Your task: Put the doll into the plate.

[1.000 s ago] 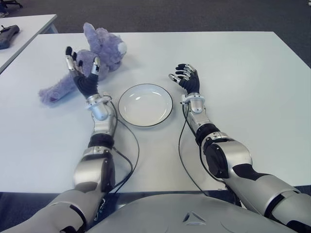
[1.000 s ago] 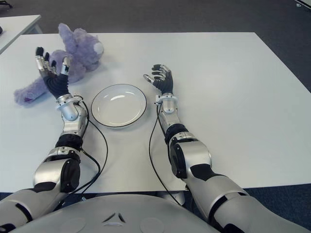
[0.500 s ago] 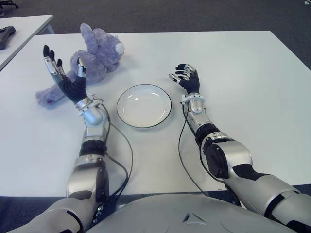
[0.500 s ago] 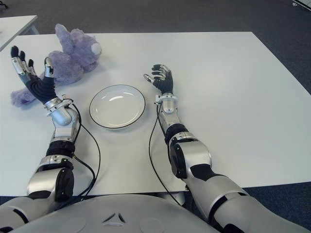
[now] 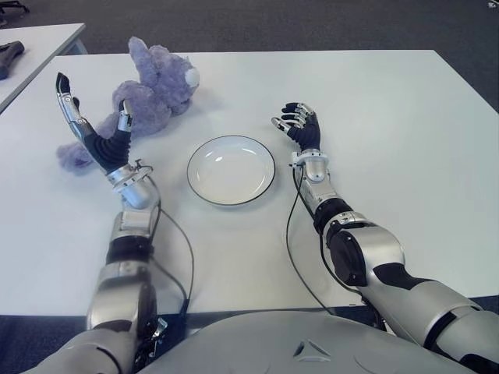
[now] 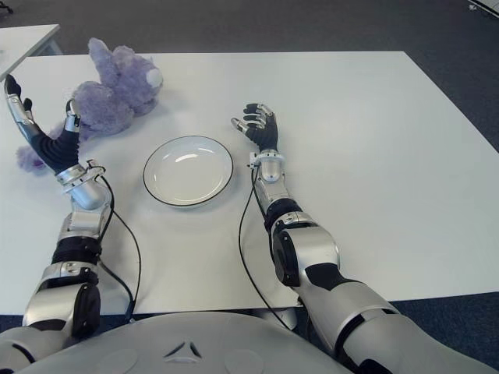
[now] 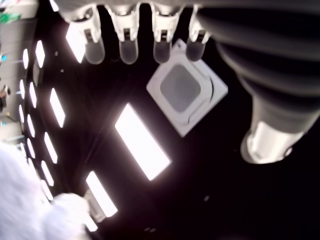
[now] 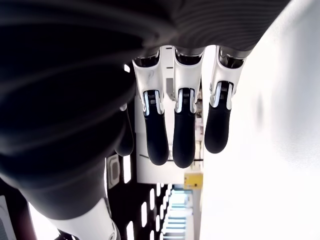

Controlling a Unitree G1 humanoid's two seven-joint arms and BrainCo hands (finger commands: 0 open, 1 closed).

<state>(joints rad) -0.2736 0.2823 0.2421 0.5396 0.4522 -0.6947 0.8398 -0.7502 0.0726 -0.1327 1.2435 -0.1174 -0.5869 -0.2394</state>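
White desk (image 5: 374,101) carrying the doll (image 5: 148,97) at its far left and the plate (image 5: 231,169) near the middle, well apart. We see the left hand (image 5: 97,128) raised just before the doll, fingers (image 7: 127,42) spread, holding nothing. Right hand (image 5: 302,127) beside the plate's right, fingers loosely curled, empty. We judge the reach under way; next, close on the doll.

doll (image 5: 148,101) partly behind left hand (image 5: 93,128)
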